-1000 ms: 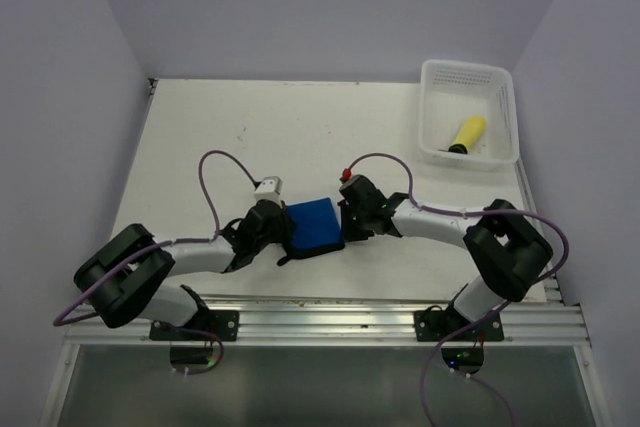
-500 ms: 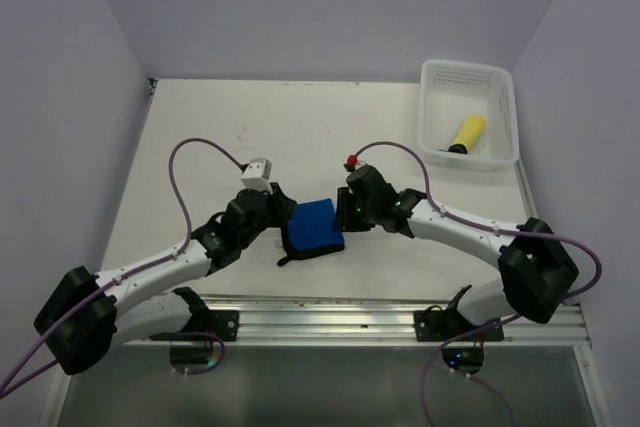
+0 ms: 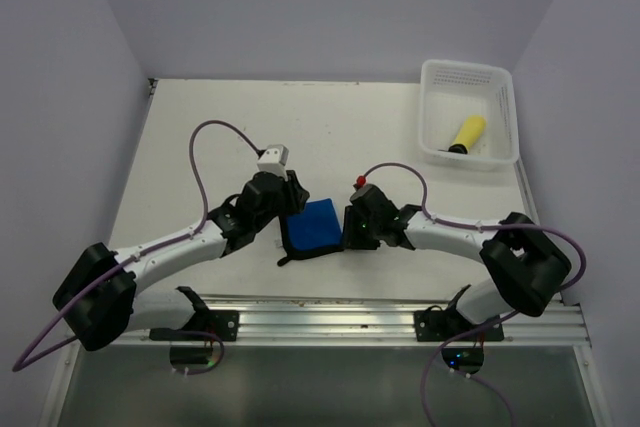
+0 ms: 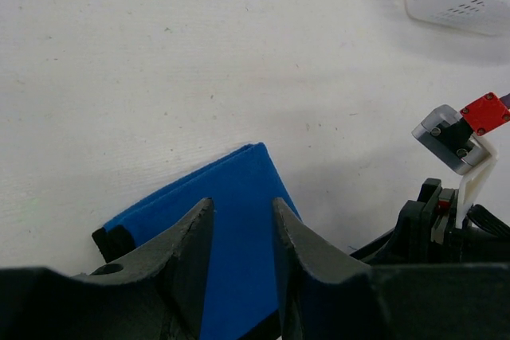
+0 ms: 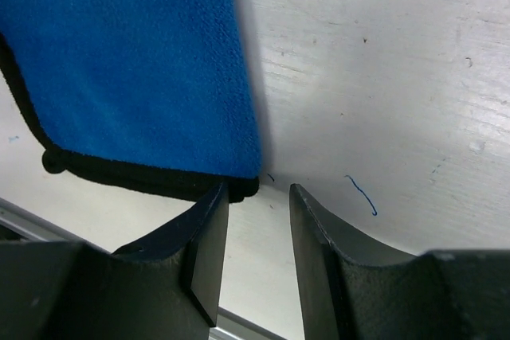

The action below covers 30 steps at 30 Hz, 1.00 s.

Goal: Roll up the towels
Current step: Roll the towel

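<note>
Close by the arms, both grips have just let go. The left gripper (image 3: pixel 289 209) and the right gripper (image 3: pixel 351 231), clamped a second ago, now stand partly open on either side of the blue towel (image 3: pixel 312 226) and hold nothing. The towel lies folded flat on the table, so the rolling probably needs a fresh grip. Farther back, the yellow towel (image 3: pixel 467 133) sits rolled in the basket (image 3: pixel 468 72).

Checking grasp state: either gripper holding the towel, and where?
Nothing held. Both stand open: left gripper over the blue towel, right gripper beside its corner.
</note>
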### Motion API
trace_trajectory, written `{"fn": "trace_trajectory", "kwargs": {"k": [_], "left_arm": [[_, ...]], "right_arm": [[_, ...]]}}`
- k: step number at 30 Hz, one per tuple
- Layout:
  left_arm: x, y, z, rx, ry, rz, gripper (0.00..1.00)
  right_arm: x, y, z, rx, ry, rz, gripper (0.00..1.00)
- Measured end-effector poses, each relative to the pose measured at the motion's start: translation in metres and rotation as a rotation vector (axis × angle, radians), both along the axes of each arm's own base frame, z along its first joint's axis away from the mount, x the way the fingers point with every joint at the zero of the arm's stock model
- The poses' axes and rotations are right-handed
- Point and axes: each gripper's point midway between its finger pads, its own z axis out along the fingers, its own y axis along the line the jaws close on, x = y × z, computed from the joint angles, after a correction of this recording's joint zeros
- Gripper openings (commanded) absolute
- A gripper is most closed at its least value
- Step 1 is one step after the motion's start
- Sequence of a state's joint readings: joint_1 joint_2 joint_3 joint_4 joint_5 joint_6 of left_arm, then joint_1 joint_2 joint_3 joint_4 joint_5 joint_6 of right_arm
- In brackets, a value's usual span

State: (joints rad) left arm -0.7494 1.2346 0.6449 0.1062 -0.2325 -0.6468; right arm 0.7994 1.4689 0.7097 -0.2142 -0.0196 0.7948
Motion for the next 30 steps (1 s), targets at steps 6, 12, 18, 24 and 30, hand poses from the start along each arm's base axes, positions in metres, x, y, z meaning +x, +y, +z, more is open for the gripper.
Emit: {"fn": "trace_trajectory", "kwargs": {"k": [6, 12, 18, 24, 30], "left_arm": [[-0.001, -0.001, -0.003, 0.008, 0.009, -0.007, 0.40], [-0.002, -0.001, -0.004, 0.007, 0.011, -0.013, 0.40], [-0.003, -0.001, -0.005, 0.010, 0.017, -0.017, 0.41], [-0.003, 0.000, -0.008, 0.030, 0.025, -0.019, 0.49], [0.002, -0.004, -0.003, 0.043, 0.024, -0.022, 0.52]], "right_arm": [[0.000, 0.008, -0.005, 0.053, 0.005, -0.015, 0.41], [0.003, 0.011, -0.004, 0.076, -0.004, -0.028, 0.41], [0.003, 0.011, -0.003, 0.079, -0.003, -0.034, 0.41], [0.006, 0.014, 0.007, 0.107, -0.024, -0.045, 0.44], [0.007, 0.016, 0.004, 0.113, -0.019, -0.053, 0.41]]}}
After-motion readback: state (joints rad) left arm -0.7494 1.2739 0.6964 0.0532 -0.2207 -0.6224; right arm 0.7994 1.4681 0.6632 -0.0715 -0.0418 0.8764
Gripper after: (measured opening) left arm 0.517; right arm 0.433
